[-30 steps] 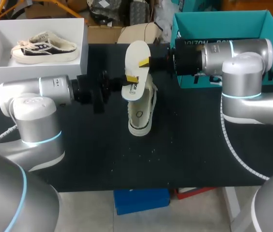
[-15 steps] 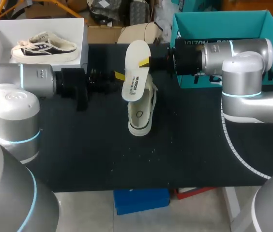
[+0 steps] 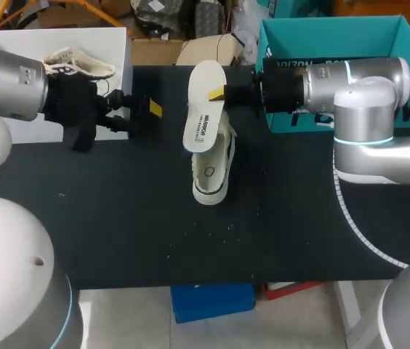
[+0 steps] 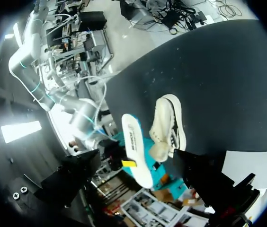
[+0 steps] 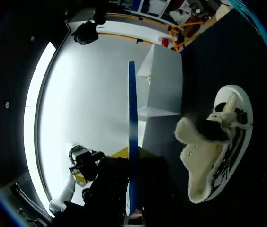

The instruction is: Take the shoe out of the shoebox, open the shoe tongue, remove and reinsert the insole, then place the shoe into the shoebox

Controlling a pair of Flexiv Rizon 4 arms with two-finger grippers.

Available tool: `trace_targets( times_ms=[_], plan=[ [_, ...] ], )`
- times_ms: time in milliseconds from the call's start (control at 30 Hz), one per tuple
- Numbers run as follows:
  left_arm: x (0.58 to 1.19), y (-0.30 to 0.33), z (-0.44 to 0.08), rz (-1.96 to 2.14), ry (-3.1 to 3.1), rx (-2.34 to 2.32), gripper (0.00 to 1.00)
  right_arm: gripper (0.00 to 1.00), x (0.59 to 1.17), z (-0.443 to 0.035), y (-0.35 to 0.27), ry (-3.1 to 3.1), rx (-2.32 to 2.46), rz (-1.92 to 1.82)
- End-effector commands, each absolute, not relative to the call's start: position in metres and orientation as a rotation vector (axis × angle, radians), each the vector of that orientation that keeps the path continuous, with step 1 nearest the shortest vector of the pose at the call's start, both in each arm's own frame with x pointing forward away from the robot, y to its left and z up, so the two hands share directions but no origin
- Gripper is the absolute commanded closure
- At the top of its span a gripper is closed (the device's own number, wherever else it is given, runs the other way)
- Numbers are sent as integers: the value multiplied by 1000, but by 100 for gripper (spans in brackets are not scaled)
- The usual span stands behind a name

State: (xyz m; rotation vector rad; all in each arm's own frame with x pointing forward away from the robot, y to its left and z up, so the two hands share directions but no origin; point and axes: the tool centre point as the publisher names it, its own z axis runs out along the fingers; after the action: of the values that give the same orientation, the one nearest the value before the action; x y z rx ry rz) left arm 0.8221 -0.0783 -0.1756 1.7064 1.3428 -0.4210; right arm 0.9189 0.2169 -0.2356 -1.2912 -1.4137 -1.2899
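Observation:
My right gripper (image 3: 216, 93) is shut on the edge of the white insole (image 3: 205, 105), which it holds upright over the toe of the cream shoe (image 3: 212, 169). That shoe stands on the black table (image 3: 139, 218). In the right wrist view the insole (image 5: 132, 137) shows edge-on between the fingers, with the shoe (image 5: 214, 151) beside it. My left gripper (image 3: 143, 110) hangs open and empty, well left of the insole, near the white shoebox (image 3: 16, 109). From the left wrist view, the insole (image 4: 137, 149) and shoe (image 4: 169, 124) lie ahead of the widely spread fingers (image 4: 72, 182).
Inside the white shoebox at the table's back left lies a second shoe (image 3: 81, 62). A teal box (image 3: 328, 36) stands at the back right behind my right arm. Bare black tabletop stretches in front of the shoe.
My left gripper let go of the insole, opened wide and drew back to the left towards the white box. The right gripper kept still with the insole.

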Motion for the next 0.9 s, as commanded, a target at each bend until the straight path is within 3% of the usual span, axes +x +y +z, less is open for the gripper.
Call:
trace_targets(
  times_ms=[33, 433, 900],
  plan=[
    [842, -110, -165, 85, 1568, 2162, 0, 100, 919, -236, 219, -1412, -1294, -1293],
    [838, -147, -136, 41, 1529, 2133, 0, 100, 919, -236, 219, -1412, -1294, -1293],
    [836, -148, -134, 39, 1513, 2120, 0, 100, 919, -236, 219, -1412, -1294, -1293]
  ],
)
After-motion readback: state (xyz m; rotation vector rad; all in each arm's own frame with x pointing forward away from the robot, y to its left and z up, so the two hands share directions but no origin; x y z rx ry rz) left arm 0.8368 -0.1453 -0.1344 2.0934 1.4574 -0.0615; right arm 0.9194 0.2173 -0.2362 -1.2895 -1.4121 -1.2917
